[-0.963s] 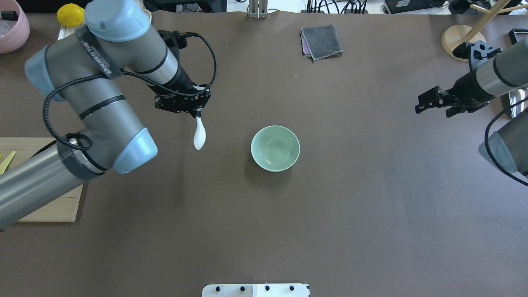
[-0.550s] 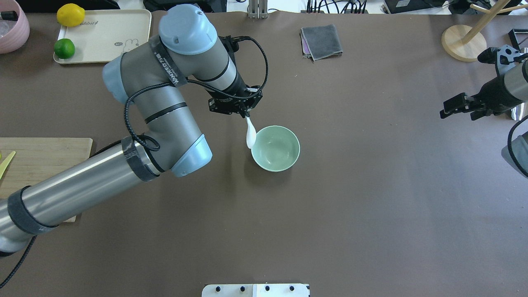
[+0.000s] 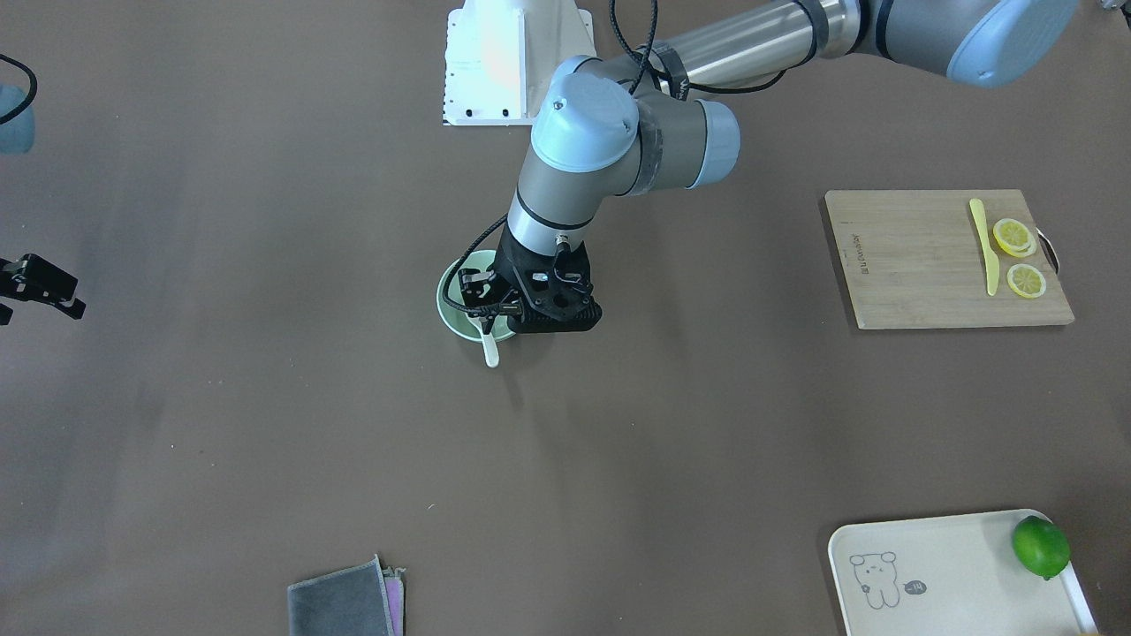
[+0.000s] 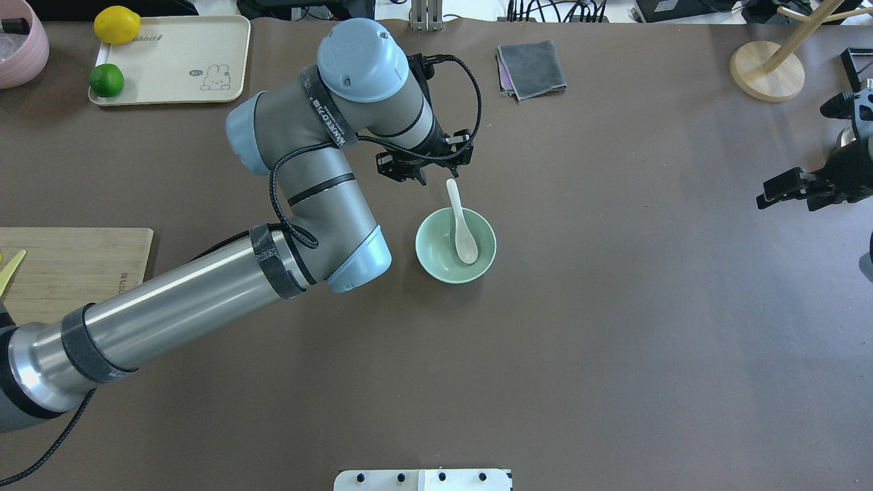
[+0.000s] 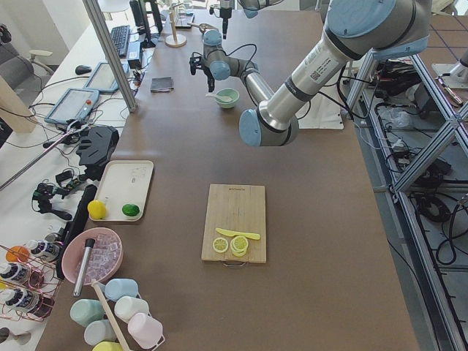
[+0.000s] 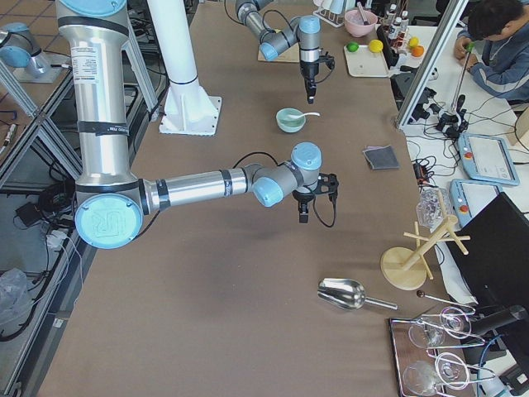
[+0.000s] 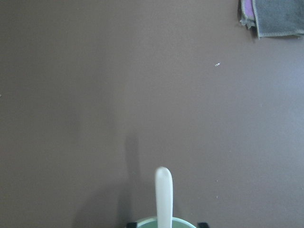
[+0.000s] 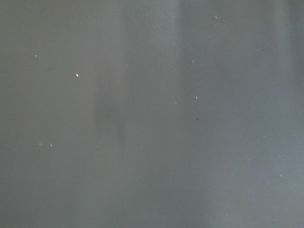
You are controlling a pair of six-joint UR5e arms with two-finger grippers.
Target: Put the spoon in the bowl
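The pale mint-green bowl (image 4: 436, 254) stands at the table's middle. The white spoon (image 4: 464, 235) lies in it, scoop down inside and handle leaning out over the far rim. My left gripper (image 4: 424, 169) hovers just beyond the bowl's far rim, above the handle end, open and apart from the spoon. In the front-facing view the gripper (image 3: 495, 305) hangs over the bowl (image 3: 449, 311), and the spoon's handle (image 3: 489, 352) sticks out past the rim. The left wrist view shows the handle (image 7: 163, 192) between spread fingers. My right gripper (image 4: 784, 192) is open and empty at the far right edge.
A folded grey cloth (image 4: 532, 68) lies at the back. A cutting board (image 3: 937, 261) with lemon slices and a yellow knife (image 3: 982, 247) is on my left. A tray (image 4: 177, 58) with a lime and a lemon is back left. A wooden stand (image 4: 764, 68) is back right.
My left arm carried the spoon rightward to the bowl and let it go; the spoon now rests in the bowl. My right arm drew back toward the right edge.
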